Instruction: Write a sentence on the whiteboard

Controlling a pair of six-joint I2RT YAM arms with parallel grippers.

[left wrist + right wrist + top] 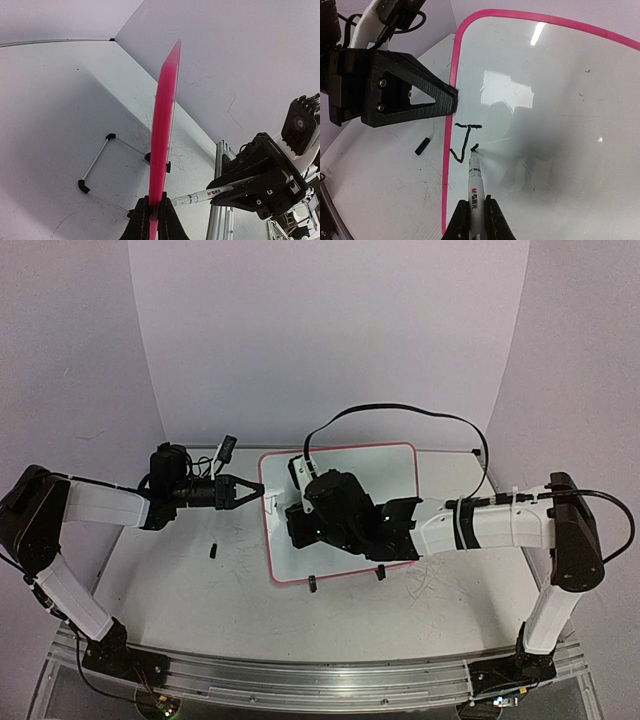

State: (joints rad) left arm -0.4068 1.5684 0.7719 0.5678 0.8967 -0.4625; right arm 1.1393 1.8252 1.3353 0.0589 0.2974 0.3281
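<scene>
Left end effector (153, 216): clenched on the whiteboard (165, 120), one finger on each face of its pink rim. The board shows edge-on between them.
Right end effector (473, 216): grasping a marker (474, 182) by the barrel, poised over the left part of the board.
Marker: white barrel with print. Its black tip touches the board just inside the left rim, at the end of the strokes (463, 137).
Strokes: black. A short bar on top, a line dropping from it, then a hook up toward the rim, and a separate short mark at the tip. I cannot tell which letter they form.
Whiteboard: about the middle of the tabletop (190, 610), its far rim near the far edge. White face, rounded corners, glare patches on the far half.
Grip spot: on the far part of the board's left rim, on the side facing the tabletop's left edge.
Feet (313, 584): two small black clips on the board's near rim, facing the near edge.
Wire frame (95, 162): thin and black-tipped, jutting from the face opposite the marker in the left wrist view.
Black piece (213, 550): small, lying on the tabletop left of the board, apart from the rim, toward the left edge.
Cable (400, 410): black, arching from the right wrist over the board's far rim and down toward the right edge.
</scene>
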